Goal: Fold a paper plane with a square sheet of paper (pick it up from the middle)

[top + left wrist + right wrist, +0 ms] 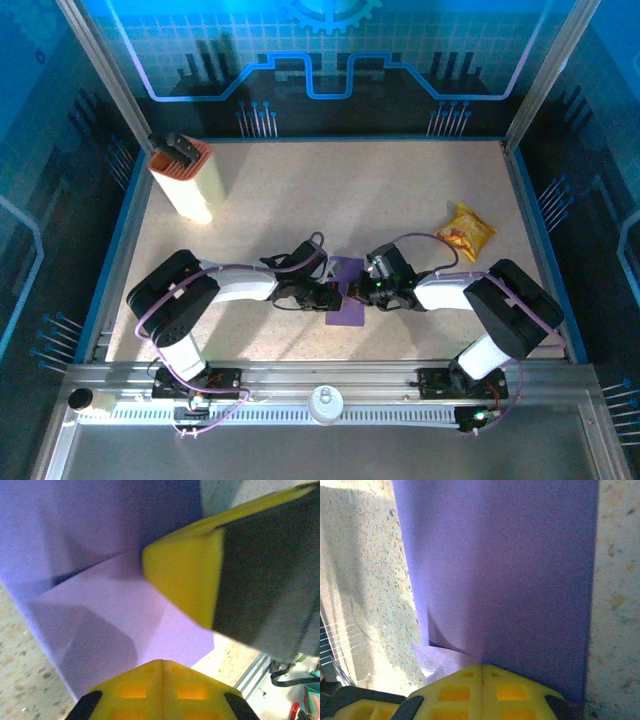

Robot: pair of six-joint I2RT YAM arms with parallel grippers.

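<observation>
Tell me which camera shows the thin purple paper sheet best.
Right wrist: the thin purple paper sheet lies large, both side edges clear. Left wrist shows a blurry folded flap; top view shows it small, partly covered.

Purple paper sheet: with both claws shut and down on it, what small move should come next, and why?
Probably drag the left claw along the paler folded-over flap to sharpen its crease, while the right claw pins the thin purple square sheet of paper. Both claws are shut, tips at the sheet, and the flap looks loosely bent.
</observation>
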